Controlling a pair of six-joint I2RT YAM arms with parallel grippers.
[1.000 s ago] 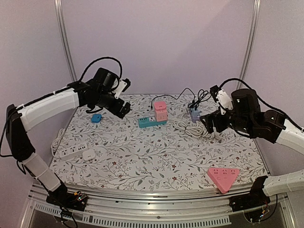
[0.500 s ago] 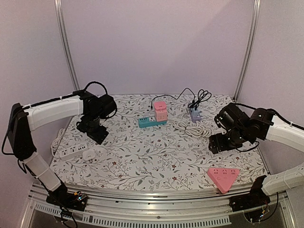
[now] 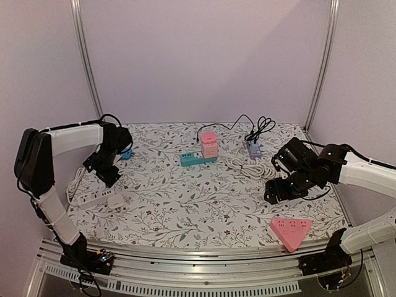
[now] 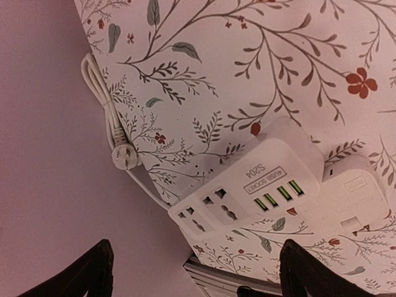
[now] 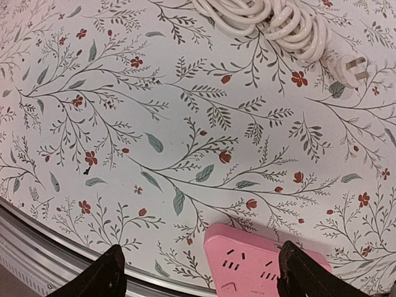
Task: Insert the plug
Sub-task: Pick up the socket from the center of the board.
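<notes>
The left gripper (image 4: 197,253) and right gripper (image 5: 201,247) gaped empty; the left had best straddle the plug (image 4: 124,158) squarely — by its body.

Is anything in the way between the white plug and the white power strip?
Nothing visible. The white plug lies on bare cloth beside the white power strip, with only a thin white cord running past between them.
</notes>
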